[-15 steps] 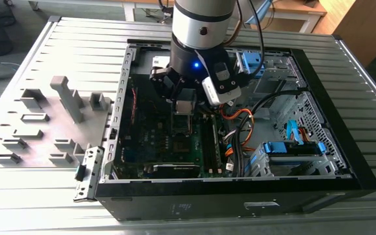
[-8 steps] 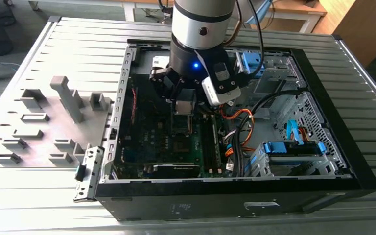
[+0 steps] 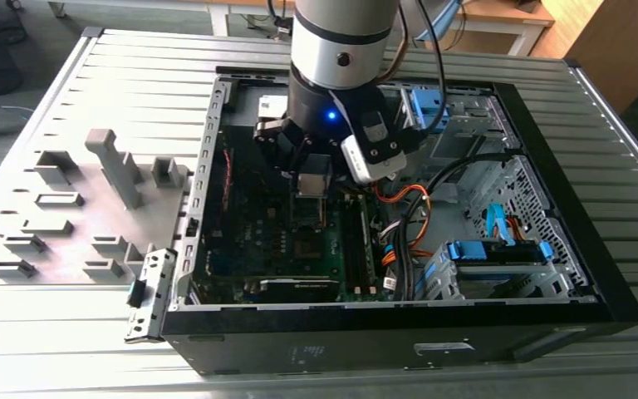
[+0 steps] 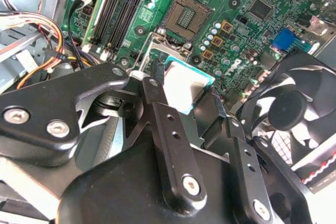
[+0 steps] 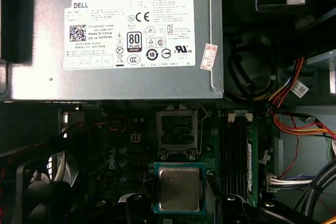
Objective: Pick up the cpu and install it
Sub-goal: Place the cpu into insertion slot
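exterior view: the gripper hangs inside the computer case; second wrist view: its fingers pinch the cpu by opposite edges, likely keeping it flat; first wrist view: the empty socket lies just beyond the fingertips.

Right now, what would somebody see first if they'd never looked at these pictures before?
The black gripper reaching into the open computer case, pinching the cpu, a little square chip, between its fingers. In the first wrist view the empty socket sits between that chip and the big grey power-supply box.
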Available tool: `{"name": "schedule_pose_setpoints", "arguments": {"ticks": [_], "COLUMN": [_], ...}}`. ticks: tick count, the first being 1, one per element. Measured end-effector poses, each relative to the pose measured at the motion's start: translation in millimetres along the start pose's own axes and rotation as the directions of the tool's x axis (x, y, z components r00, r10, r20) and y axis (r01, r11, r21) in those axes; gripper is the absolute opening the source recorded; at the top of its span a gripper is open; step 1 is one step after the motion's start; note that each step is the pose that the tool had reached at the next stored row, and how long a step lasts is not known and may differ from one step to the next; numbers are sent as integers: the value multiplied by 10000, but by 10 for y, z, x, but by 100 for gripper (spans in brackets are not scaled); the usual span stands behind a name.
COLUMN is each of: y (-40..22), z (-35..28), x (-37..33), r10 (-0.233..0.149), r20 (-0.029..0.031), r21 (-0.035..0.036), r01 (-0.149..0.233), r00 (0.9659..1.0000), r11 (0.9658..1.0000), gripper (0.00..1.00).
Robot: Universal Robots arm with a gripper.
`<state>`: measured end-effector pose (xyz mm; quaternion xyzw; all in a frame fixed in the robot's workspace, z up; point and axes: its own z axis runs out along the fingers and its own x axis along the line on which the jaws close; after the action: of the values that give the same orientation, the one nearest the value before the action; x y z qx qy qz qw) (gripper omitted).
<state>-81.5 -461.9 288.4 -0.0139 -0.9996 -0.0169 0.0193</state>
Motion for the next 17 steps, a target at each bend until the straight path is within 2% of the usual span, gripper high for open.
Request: {"name": "schedule_pose_setpoints", "arguments": {"ticks": [6,11,17], "y": [-1,-5,-39], "z": [43,105,179], "x": [1,10,8], "r10": [0,1,0], "r20": [0,4,5], "r21": [2,2,1], "r01": [0,-1,0], "r00": [10000,10000,10000], "r11": [10000,10000,10000], "gripper": [47,47,47]}}
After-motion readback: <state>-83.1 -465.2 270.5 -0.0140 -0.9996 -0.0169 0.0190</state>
